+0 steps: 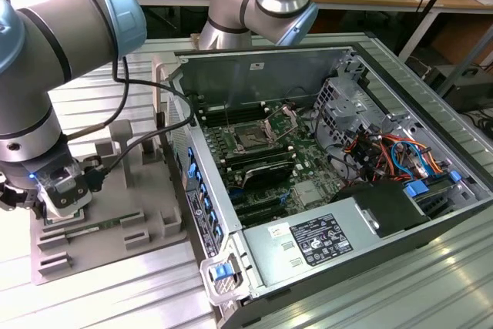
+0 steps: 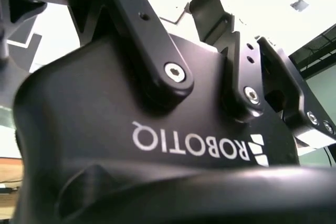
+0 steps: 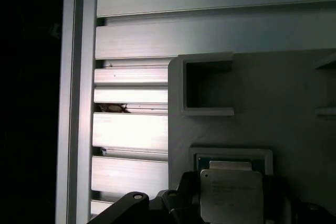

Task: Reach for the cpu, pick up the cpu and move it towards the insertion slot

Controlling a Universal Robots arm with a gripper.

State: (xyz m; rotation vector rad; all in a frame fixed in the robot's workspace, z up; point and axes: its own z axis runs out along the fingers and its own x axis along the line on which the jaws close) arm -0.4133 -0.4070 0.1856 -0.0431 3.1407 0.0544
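Cpu [image 3: 231, 195] clamped by its edges between fingers [image 3: 186, 200], at grey holder [image 3: 231, 153] on worktop [image 3: 131, 129]; side grip likely to spare underside contacts; slot [image 1: 250, 138] well away from fingers.

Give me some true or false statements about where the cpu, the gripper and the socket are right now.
1. The gripper is down at the grey holder, on the exterior view's left. True.
2. The cpu sits in the insertion slot. False: it is at the grey holder, right by the gripper.
3. The computer case is open. True.
4. The insertion slot is outside the computer case. False: it is on the board inside it.
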